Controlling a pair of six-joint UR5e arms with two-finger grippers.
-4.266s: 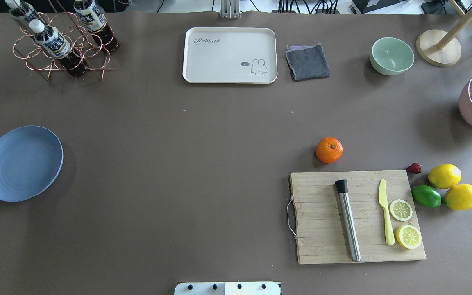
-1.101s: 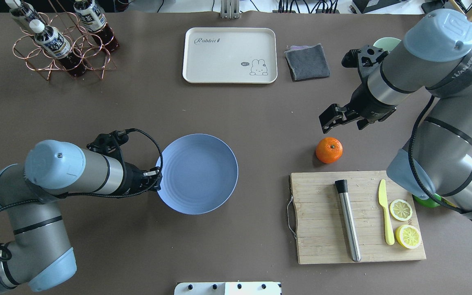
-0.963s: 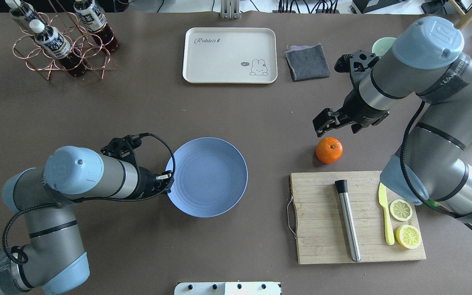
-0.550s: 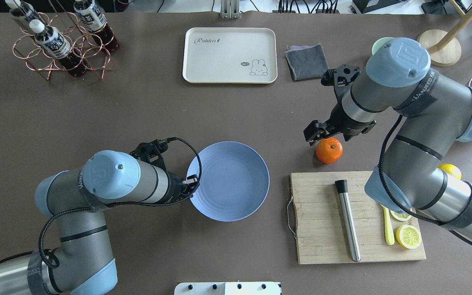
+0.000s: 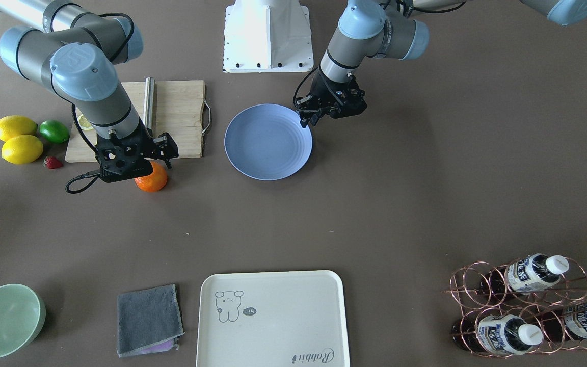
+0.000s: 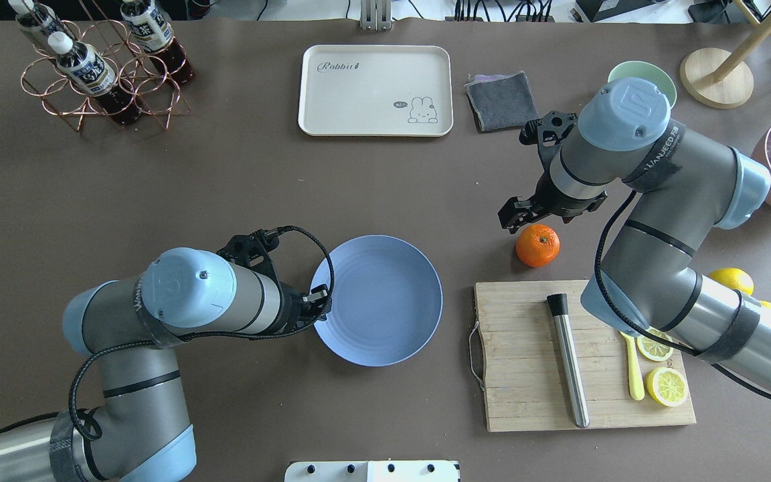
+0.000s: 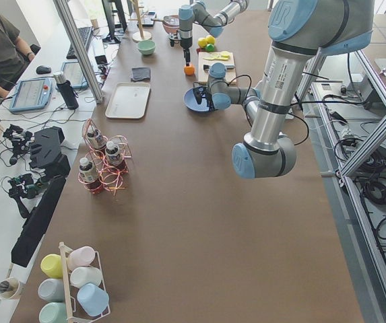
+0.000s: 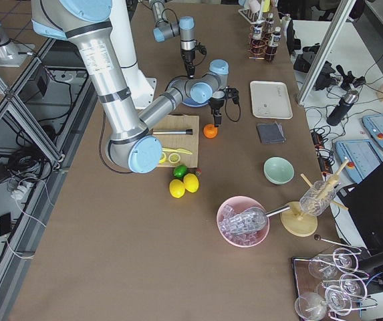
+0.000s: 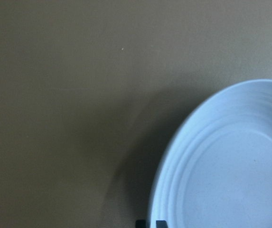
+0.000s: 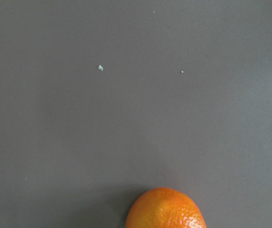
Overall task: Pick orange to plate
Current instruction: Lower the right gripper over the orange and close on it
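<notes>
The orange (image 6: 538,246) rests on the brown table just beyond the cutting board's far left corner; it also shows at the bottom edge of the right wrist view (image 10: 166,211). My right gripper (image 6: 518,217) hangs open close over its far side, partly covering it in the front-facing view (image 5: 138,160). The pale blue plate (image 6: 385,301) lies flat near the table's middle. My left gripper (image 6: 318,300) is opening at the plate's left rim. The left wrist view shows that rim (image 9: 173,180) with dark fingertips at the bottom edge.
A wooden cutting board (image 6: 526,361) holds a steel muddler (image 6: 569,365), a yellow knife and lemon slices. Behind the right arm lie lemons (image 5: 16,137) and a lime. At the far side are a cream tray (image 6: 375,90), grey cloth (image 6: 502,100), mint bowl and bottle rack (image 6: 101,67).
My left gripper has carried the plate from the table's left edge rightward to the middle. My right arm has come in and lowered leftward until its gripper is right at the orange.
</notes>
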